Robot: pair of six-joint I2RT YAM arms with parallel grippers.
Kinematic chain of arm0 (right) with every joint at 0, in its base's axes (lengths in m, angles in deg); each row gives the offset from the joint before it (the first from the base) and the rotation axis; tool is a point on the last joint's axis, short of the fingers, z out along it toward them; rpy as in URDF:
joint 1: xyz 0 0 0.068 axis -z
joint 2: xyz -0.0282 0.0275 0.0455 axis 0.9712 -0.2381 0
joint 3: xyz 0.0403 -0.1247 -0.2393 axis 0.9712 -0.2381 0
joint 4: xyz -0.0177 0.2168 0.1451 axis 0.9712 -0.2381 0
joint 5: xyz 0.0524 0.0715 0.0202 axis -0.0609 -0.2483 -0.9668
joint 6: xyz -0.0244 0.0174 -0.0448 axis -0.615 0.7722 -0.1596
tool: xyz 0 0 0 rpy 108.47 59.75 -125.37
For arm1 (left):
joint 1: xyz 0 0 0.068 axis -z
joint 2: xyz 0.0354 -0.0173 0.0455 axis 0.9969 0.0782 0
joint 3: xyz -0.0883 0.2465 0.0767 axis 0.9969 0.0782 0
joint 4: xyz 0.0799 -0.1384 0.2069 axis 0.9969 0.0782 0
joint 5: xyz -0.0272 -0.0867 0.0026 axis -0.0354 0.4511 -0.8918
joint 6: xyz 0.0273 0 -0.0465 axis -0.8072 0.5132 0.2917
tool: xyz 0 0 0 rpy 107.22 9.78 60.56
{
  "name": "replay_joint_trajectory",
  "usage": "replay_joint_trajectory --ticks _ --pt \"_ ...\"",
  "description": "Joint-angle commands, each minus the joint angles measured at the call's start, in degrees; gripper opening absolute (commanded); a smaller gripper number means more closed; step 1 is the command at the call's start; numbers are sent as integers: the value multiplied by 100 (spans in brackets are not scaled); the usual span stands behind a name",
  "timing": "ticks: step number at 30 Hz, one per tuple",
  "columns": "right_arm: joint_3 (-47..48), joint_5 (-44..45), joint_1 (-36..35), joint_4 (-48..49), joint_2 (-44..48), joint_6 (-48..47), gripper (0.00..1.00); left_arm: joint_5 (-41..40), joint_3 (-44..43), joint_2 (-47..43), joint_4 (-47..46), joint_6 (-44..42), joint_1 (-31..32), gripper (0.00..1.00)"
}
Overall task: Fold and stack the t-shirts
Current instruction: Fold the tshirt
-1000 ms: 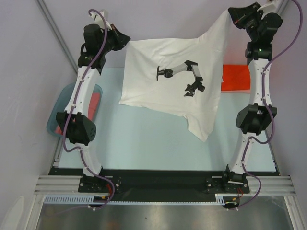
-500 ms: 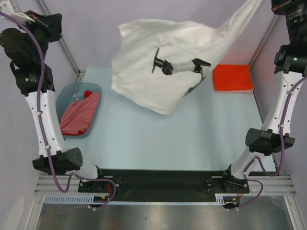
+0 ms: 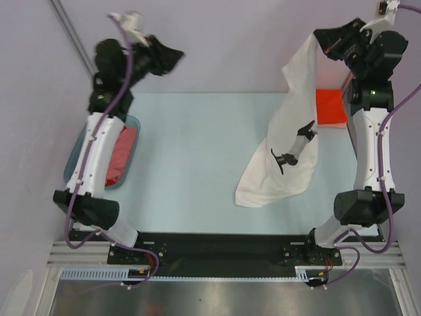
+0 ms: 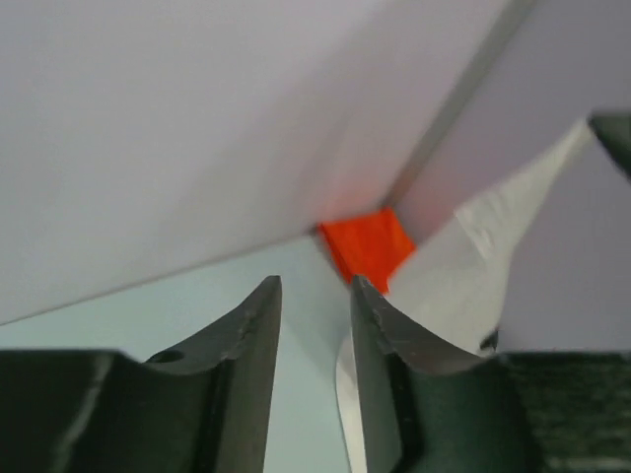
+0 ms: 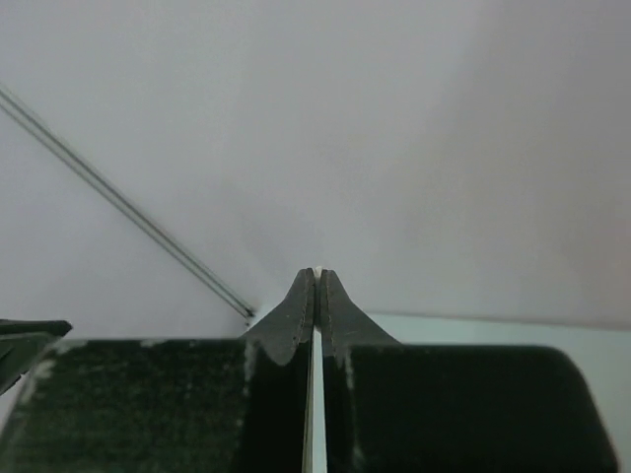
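White cloth is hanging from the right gripper [image 3: 320, 37]: the white t-shirt [image 3: 271, 184] is dangling by 1 pinched corner at the far right, its lower half trailing onto the table [image 3: 191, 151] with the black print showing. In the right wrist view the fingers are pressing together on a thin sliver of white fabric, so that gripper is clamping the tee. The left gripper [image 3: 172, 58] is hovering high at the far left, well apart from the shirt. Its wrist view is showing the 2 fingers standing apart with nothing between them. An orange-red t-shirt [image 3: 331, 106] is lying folded at the far right, and red and pink t-shirts [image 3: 120, 151] are sitting in the basin [image 3: 68, 172] at the left.

Judging by the drape, the tee is behaving as light, limp cloth: it is sagging and twisting under its own weight, keeping no shape, and is probably sliding easily on the smooth table. It is not looking fragile. A sensible hold for the free gripper is probably the loose upper corner opposite the pinched one, so the cloth is stretching flat between 2 grips. Whether that edge is hem or shoulder I cannot tell.
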Motion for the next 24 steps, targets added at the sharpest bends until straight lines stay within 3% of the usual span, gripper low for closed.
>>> replay_joint_trajectory --ticks 1,3,5,9,12,13,15,20,22,24 --pt "-659 427 75 -388 827 -839 0 464 365 807 1086 -1162 1130 45" --pt "-1039 403 275 -444 1134 -876 0 607 620 1053 948 -1347 1693 60" --pt "-1600 244 426 -207 1337 -631 0 713 1068 1344 449 -1576 2061 66" --pt "-1612 278 514 -407 1522 -717 0 687 912 2108 436 -1551 2362 65" --pt "-1585 831 541 -978 1601 -1025 0 793 858 2583 445 -1261 2485 62" --pt "-1594 885 584 -1032 1645 -1087 0 749 963 2628 367 -1304 2529 64" --pt "-1559 920 628 -1146 1672 -1166 0 643 1278 2672 139 -1339 2670 82" --pt "-1612 1080 777 -1323 1690 -842 0 1012 1245 3172 -178 -953 2968 83" --pt "-1586 842 796 -1296 1637 -622 0 636 1071 3409 -13 -1040 3153 91" --pt "-1612 684 796 -1218 1645 -508 0 -177 807 3716 707 -1111 3399 90"
